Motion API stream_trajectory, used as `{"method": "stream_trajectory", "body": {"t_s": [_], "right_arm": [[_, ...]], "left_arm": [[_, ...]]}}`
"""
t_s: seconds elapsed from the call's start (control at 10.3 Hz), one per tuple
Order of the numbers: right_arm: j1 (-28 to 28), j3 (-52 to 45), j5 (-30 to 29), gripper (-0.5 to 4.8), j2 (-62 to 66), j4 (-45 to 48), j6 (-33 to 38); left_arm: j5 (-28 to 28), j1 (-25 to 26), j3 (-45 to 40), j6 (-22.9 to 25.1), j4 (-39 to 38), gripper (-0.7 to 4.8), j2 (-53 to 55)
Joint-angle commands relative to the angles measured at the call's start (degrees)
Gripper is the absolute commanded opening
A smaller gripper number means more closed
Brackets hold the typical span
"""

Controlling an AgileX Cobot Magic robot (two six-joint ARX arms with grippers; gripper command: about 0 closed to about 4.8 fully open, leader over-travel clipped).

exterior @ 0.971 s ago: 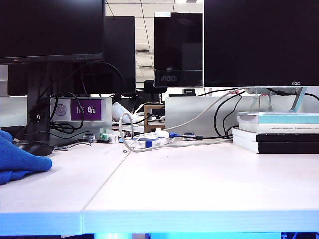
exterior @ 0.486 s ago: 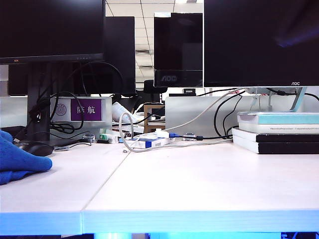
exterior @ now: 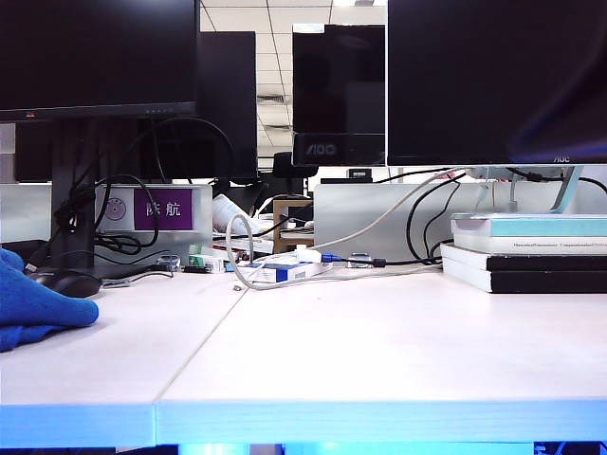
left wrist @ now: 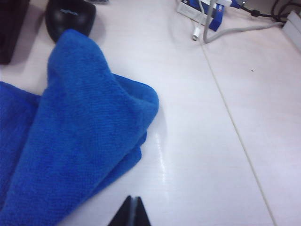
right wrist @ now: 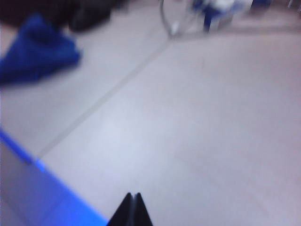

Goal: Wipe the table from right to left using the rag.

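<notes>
Table [exterior: 398,351] lies bare across its right and middle, rag [exterior: 33,299] bunched at the far left edge, unmoved this last second. I read the wipe as done. Right gripper [right wrist: 131,209] hangs high, pinched shut, empty; left gripper [left wrist: 133,214] shut beside the rag.

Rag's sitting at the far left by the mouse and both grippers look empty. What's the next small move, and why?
Probably none beyond parking the arms. The rag lies bunched at the table's left end beside the black mouse. The left gripper hangs shut beside it, the right gripper shut above bare table, so the wipe looks finished.
</notes>
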Motion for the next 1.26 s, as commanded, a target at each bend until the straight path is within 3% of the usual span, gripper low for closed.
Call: {"method": "stream_trajectory", "body": {"t_s": [0.1, 0.29, 0.39, 0.49, 0.97, 1.26], "right_arm": [[-3.3, -3.8, 4.2, -0.05, 0.0, 10.7, -0.3], [-25.4, -4.2, 1.2, -0.05, 0.0, 10.3, -0.3], [-30.4, -4.2, 1.1, -0.05, 0.0, 10.3, -0.3], [-38.9, -4.4, -2.6, -0.05, 0.0, 10.2, -0.3], [-41.0, -12.7, -4.3, -0.05, -8.6, 9.8, -0.2], [-41.0, -13.5, -3.9, -0.05, -15.7, 2.1, -0.3]], "left_arm": [[0.2, 0.0, 0.1, 0.1, 0.8, -0.05, 0.0], [0.2, 0.0, 0.1, 0.1, 0.8, -0.05, 0.0], [0.2, 0.0, 0.1, 0.1, 0.8, -0.05, 0.0], [0.2, 0.0, 0.1, 0.1, 0.8, -0.05, 0.0], [0.2, 0.0, 0.1, 0.1, 0.8, -0.05, 0.0], [0.2, 0.0, 0.1, 0.1, 0.8, -0.05, 0.0]]}}
